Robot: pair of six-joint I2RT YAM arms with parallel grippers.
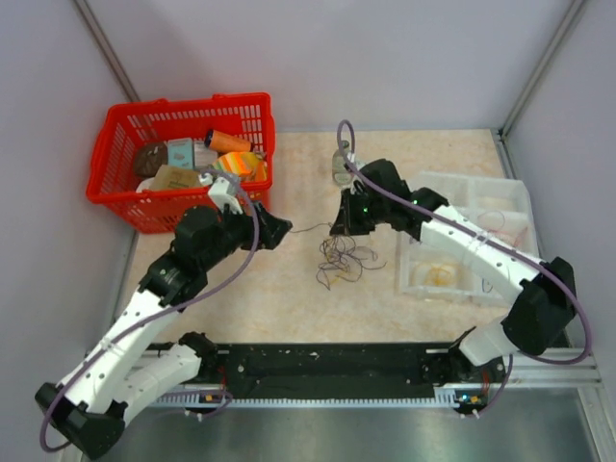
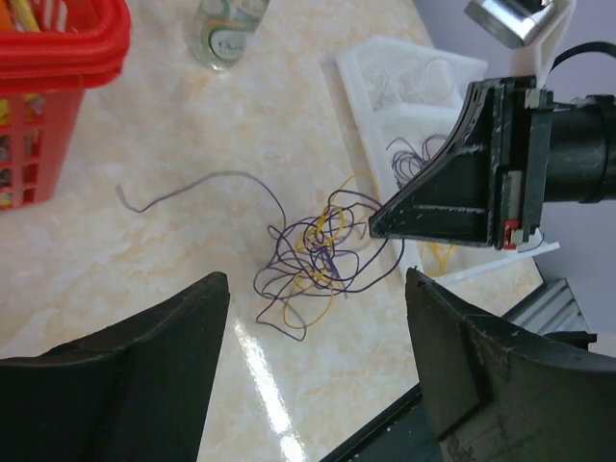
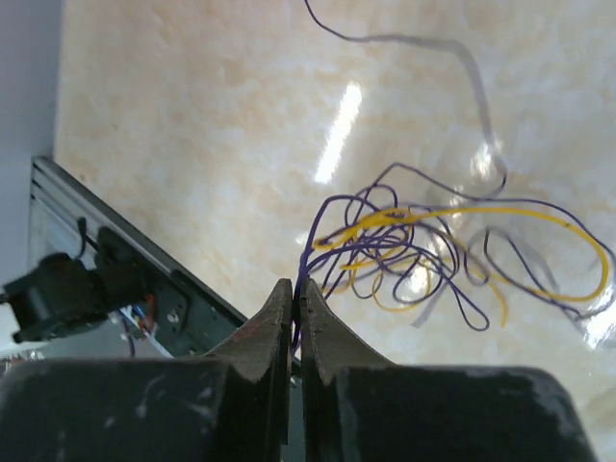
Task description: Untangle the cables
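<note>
**At mid-table: one pincer pinching, one agape**

In the middle of the pale table (image 1: 289, 298), the cables (image 1: 345, 258) lay in a loose knot of purple and yellow strands, with one long purple end trailing toward the left arm. The right pincer (image 3: 294, 298) stood at the knot's far edge, its fingers pressed together on a purple strand. The left pincer (image 2: 316, 284) hung beside the tangle, fingers spread wide and holding nothing. A red basket (image 1: 183, 102) sat far left, and a white tray (image 1: 510, 188) sat right.

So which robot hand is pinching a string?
The right gripper: it is squeezed shut on a purple strand of the cables. The left gripper is wide open, holding nothing.
</note>
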